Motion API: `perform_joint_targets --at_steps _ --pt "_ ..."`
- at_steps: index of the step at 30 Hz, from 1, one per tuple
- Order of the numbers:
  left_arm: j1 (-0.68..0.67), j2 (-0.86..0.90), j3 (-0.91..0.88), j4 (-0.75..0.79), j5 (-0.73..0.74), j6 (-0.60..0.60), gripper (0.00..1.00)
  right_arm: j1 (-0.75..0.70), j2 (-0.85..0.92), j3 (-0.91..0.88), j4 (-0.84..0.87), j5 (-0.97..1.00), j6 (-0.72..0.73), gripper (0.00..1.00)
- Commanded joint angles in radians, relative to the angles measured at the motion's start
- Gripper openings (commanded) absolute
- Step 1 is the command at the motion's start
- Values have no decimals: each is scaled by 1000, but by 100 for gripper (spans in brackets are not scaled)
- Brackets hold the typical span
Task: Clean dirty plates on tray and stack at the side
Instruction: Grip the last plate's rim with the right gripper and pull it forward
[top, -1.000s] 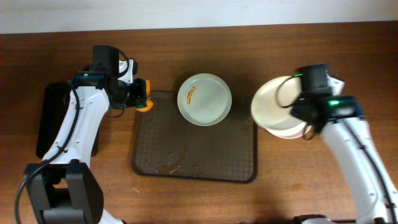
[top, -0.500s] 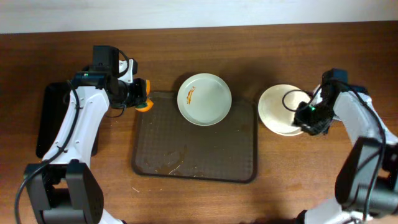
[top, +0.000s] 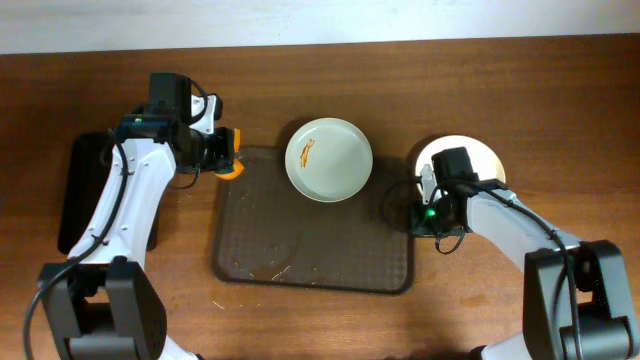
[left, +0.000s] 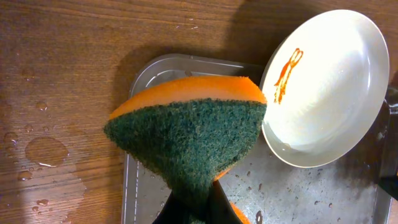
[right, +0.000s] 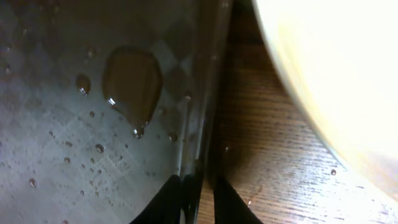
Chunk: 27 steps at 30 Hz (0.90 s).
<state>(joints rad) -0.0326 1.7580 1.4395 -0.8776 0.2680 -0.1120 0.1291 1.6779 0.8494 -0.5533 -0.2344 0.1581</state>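
The pale green plate (top: 329, 160) with an orange-red smear rests on the far edge of the dark brown tray (top: 313, 235); it also shows in the left wrist view (left: 323, 87). My left gripper (top: 222, 152) is shut on an orange and green sponge (left: 186, 137) above the tray's far left corner (left: 143, 68), left of the plate. Cream-white plates (top: 478, 158) lie stacked on the table right of the tray, partly hidden by my right arm. My right gripper (top: 425, 215) is closing at the tray's right rim (right: 208, 93); the cream plate (right: 336, 74) lies just beside it.
A narrower black tray (top: 78, 190) lies at the far left under my left arm. Water drops and crumbs lie on the brown tray's floor (right: 74, 124). Water drops wet the wood left of the tray (left: 43, 152).
My right arm set its cream plate down on the plate at the right, then moved down and left to the tray's right rim. The left arm and sponge have not moved.
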Motion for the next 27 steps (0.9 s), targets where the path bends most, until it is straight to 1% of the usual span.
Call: perform_joint_targets --at_steps 1,2,5,7,8,9,10,11,12,13,14,15,17,19,20,21,22,23,24,26,27 --pt "-5 0 20 2 -3 17 0 32 17 -47 39 44 -30 8" --pt "-5 0 20 2 -3 17 0 48 17 -47 91 45 -39 4" --pt "-5 0 20 2 -3 17 0 54 17 -46 178 52 -47 4" --pt "-5 0 20 2 -3 17 0 54 17 -46 178 71 -50 4" --pt "-5 0 20 2 -3 17 0 54 17 -45 176 65 -45 7" --pt "-5 0 20 2 -3 17 0 54 17 39 62 14 -27 41" --pt "-5 0 20 2 -3 17 0 56 17 146 -43 -40 8 42" --pt "-5 0 20 1 -3 17 0 69 17 235 -110 -61 35 42" --pt "-5 0 20 1 -3 17 0 86 17 298 -133 -61 72 42" --pt "-5 0 20 1 -3 17 0 120 17 347 -100 -54 137 44" --pt "-5 0 20 2 -3 17 0 148 17 351 -40 -21 205 49" --pt "-5 0 20 1 -3 17 0 180 30 350 10 44 272 51" --pt "-5 0 20 2 -3 17 0 240 93 350 83 117 386 51" --pt "-5 0 20 1 -3 17 0 273 174 350 123 143 522 49" --pt "-5 0 20 1 -3 17 0 283 229 350 138 142 592 44" --pt "-5 0 20 2 -3 17 0 286 268 350 141 142 639 35" --pt "-5 0 20 1 -3 17 0 286 308 350 141 138 674 32" --pt "-5 0 20 1 -3 17 0 286 330 350 139 133 674 29" --pt "-5 0 20 1 -3 17 0 290 339 350 138 122 674 22" --pt "-5 0 20 2 -3 17 0 301 338 350 138 84 666 4" --pt "-5 0 20 2 -3 17 0 306 338 350 117 62 665 4"
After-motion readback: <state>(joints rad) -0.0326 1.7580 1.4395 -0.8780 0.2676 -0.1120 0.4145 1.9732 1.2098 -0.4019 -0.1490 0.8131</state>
